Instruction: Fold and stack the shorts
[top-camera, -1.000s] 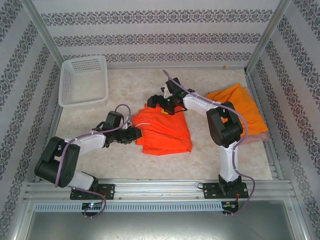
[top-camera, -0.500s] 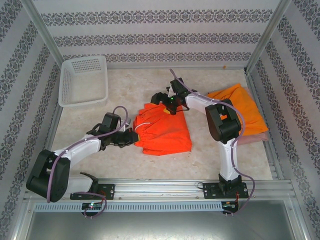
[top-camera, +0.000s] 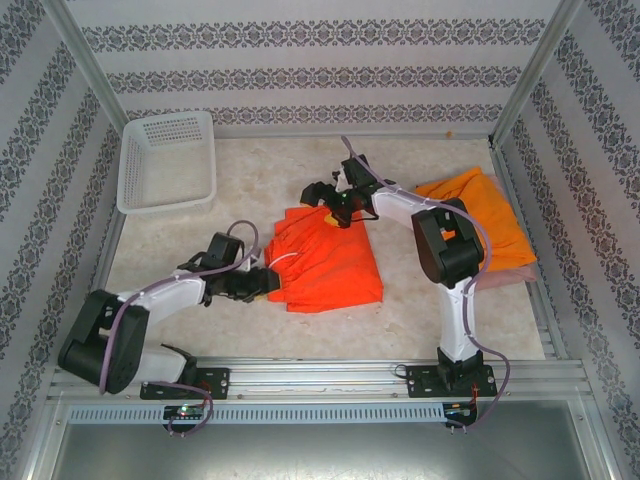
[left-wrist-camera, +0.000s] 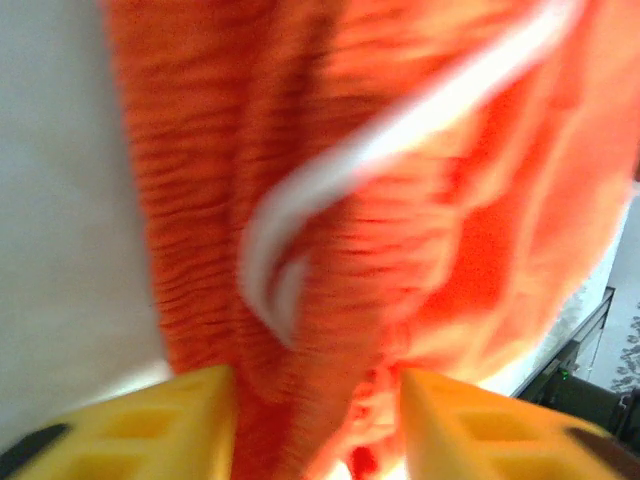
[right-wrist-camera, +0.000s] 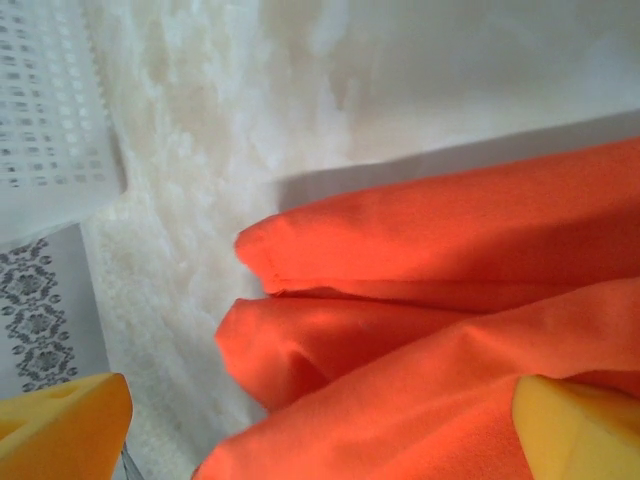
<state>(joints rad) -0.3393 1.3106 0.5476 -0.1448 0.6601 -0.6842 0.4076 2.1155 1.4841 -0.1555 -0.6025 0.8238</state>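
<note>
Since a second ago the left fingers (top-camera: 262, 284) have let go. They were clamped and now stand parted, with the gathered waistband of the orange shorts (top-camera: 330, 265) lying loosely between them and not pinched. That arm has also drawn back a little toward the near-left. The right fingers (top-camera: 328, 198) are spread wide and hover just over the far hem, having turned slightly. Neither arm holds anything.

In the left wrist view the white drawstring (left-wrist-camera: 300, 200) loops across the ribbed waist just beyond the yellow tips. The right wrist view looks down on two stacked leg folds with a third layer beneath them.

The shorts sit mid-table as a compact folded wedge, waist to the left and legs to the right. This looks like a fold just laid down, with the waist released so the layers can settle flat.

At the right edge a folded orange pair (top-camera: 478, 215) rests on a pink pair (top-camera: 505, 274) — presumably the stack this one should join. The basket (top-camera: 170, 160) stands at the far left of the table (top-camera: 260, 170), well apart from the cloth.
</note>
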